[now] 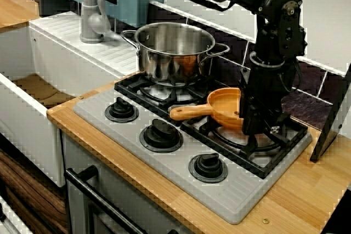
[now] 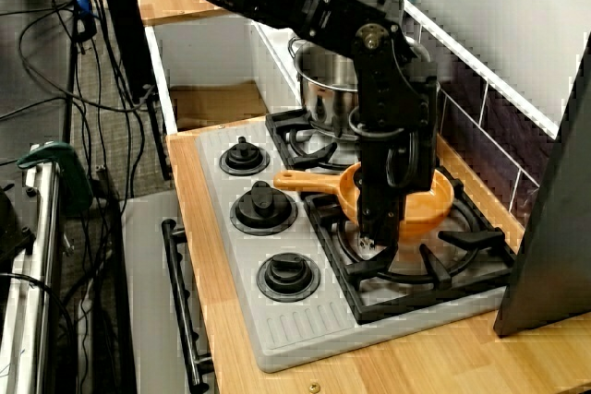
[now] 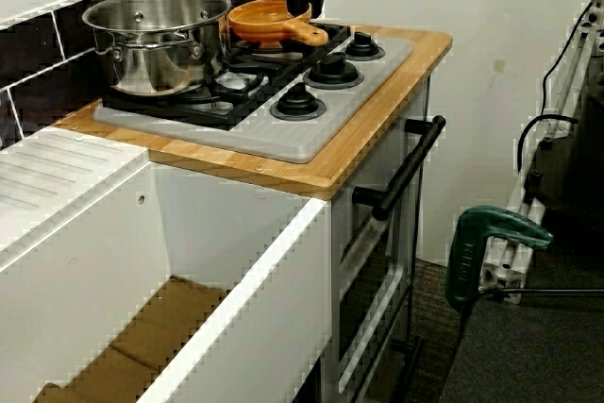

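- Your gripper (image 1: 258, 131) stands upright, fingertips down at the rim of the orange pan (image 1: 226, 107). You cannot tell whether they are closed on it, because the arm hides them.
- Risk, as I judge it: a pinch on the rim alone could let the pan tilt or slip, and its handle (image 1: 189, 112) could knock the steel pot (image 1: 174, 47) just beside it.
- The pan looks shallow and glossy with nothing seen inside. It sits level on the black grate (image 1: 285, 138) at the end of the hob (image 1: 181, 182) farthest from the sink (image 1: 66, 64).
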